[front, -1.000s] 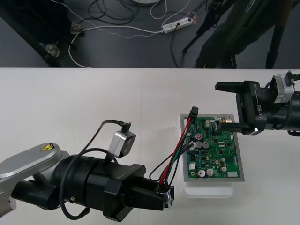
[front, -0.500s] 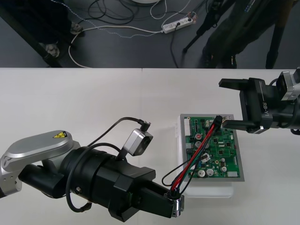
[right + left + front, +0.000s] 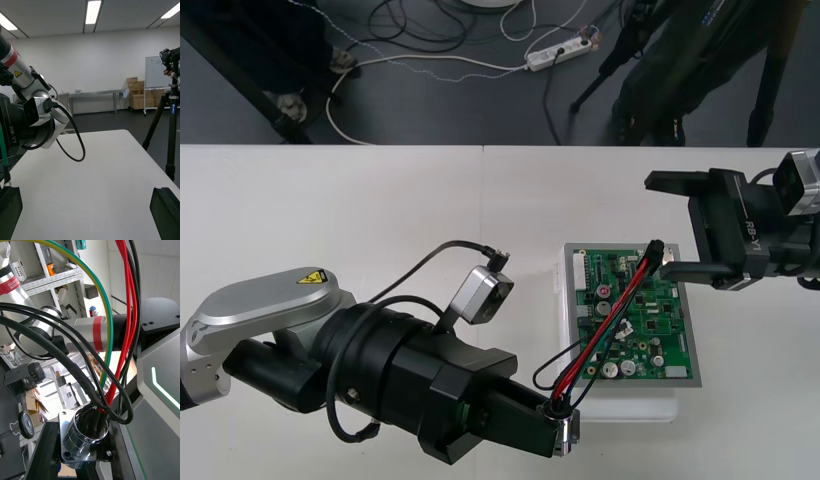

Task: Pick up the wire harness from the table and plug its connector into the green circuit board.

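Left gripper (image 3: pixel 555 432) clamped on harness socket (image 3: pixel 560 412) off board's near edge; wires (image 3: pixel 610 315) slant across green board (image 3: pixel 665 325); plug (image 3: pixel 655 246) beside right gripper (image 3: pixel 677 226), fingers spread wide

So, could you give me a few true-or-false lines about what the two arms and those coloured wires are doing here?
1. The left tool grips the round metal socket at one end of the harness. True.
2. The right tool is clamped on the black plug. False: its fingers stand wide apart, and the plug sits just beside the lower one.
3. The harness lies flat on the table to the left of the board. False: its wires stretch from the left tool up across the green circuit board.
4. The circuit board rests on a white base. True.
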